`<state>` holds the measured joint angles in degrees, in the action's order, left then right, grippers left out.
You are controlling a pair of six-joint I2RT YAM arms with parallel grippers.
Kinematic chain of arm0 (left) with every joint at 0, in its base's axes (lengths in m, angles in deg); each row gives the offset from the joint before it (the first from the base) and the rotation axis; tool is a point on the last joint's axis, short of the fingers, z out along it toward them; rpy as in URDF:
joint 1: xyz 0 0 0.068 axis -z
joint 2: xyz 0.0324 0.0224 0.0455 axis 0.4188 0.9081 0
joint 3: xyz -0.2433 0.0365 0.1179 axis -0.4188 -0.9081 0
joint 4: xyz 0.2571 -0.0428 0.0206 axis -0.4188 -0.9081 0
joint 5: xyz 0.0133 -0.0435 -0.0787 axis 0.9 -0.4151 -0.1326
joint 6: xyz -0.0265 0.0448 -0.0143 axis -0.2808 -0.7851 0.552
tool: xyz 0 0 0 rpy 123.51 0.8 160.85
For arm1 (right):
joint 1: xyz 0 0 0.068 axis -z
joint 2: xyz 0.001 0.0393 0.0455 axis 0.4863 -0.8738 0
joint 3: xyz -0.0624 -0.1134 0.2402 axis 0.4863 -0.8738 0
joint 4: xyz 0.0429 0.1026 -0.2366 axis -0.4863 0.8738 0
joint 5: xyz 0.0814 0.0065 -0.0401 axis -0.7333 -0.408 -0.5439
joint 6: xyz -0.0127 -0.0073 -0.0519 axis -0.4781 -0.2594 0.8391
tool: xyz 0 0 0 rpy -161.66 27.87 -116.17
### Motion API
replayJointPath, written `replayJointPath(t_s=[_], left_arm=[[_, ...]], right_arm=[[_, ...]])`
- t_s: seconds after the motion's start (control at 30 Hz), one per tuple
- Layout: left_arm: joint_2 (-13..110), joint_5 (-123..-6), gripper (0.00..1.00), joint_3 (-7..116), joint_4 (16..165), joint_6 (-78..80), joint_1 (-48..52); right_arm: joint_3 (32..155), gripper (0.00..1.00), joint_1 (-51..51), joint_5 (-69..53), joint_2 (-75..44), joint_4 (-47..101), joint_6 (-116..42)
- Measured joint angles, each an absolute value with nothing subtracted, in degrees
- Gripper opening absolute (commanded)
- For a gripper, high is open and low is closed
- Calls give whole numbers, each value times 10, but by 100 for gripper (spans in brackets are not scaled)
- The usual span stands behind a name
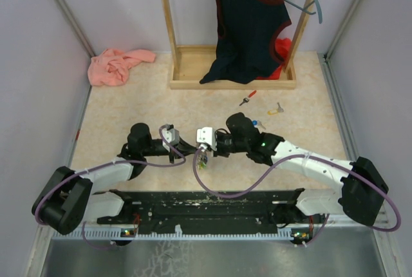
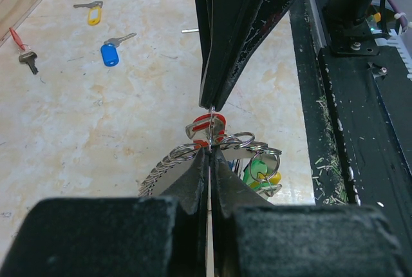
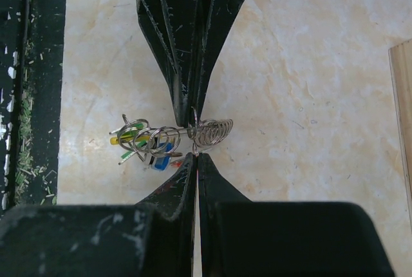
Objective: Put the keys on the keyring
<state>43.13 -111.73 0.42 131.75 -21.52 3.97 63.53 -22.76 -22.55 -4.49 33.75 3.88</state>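
While both arms stretch inward, low over the beige marbled surface, and meet tip to tip, your left fingers and right fingers are each pinched fully shut on the grey coiled metal keyring, held between them with its green, yellow and blue tags. Small silver keys lie well beyond the fingertips: a red-headed key, a blue-headed key, a yellow-headed key.
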Motion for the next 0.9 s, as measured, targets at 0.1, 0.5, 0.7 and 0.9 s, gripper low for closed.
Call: replayJointPath(t_s=[0.1, 0.5, 0.7, 0.9], left_arm=[[431, -1119, 1, 4, 1318, -215, 40], [433, -1124, 1, 7, 1314, -215, 40], [437, -1128, 1, 7, 1311, -215, 40], [437, -1132, 1, 7, 1305, -215, 39]], right_arm=[[635, 0, -229, -227, -45, 338, 39], [639, 0, -230, -229, -50, 339, 39], [639, 0, -233, -228, -51, 339, 38], [640, 0, -237, -227, -52, 340, 39]])
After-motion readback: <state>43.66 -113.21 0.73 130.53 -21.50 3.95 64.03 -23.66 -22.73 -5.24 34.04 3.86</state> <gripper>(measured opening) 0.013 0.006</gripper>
